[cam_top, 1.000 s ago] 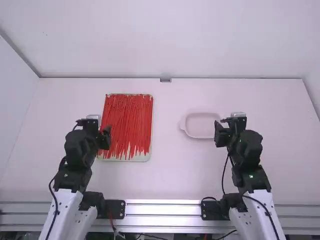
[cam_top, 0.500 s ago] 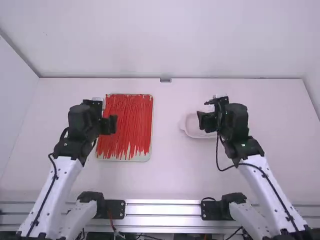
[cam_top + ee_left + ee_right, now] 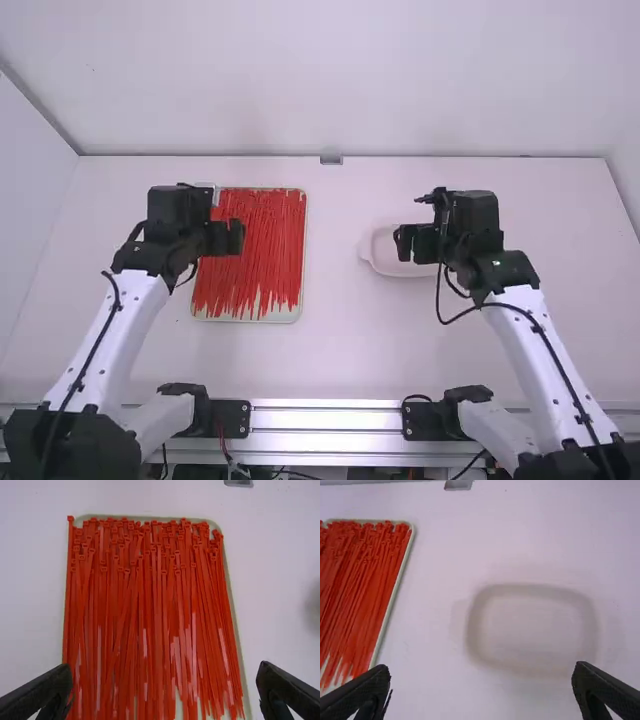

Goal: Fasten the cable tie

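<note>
Jaws on both grippers stood wide apart. The left gripper [image 3: 225, 238] hovered over the left side of the tray [image 3: 228, 582] of red cable ties [image 3: 258, 250]. The right gripper [image 3: 408, 243] hovered above the white dish [image 3: 530, 625], with both arms reaching forward.

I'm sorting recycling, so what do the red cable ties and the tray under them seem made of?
The cable ties look like flexible moulded plastic, probably nylon: thin red strips with a slight sheen and pale highlights. The tray beneath seems a pale, matt, rigid plastic with rounded corners, though that is less sure.
</note>
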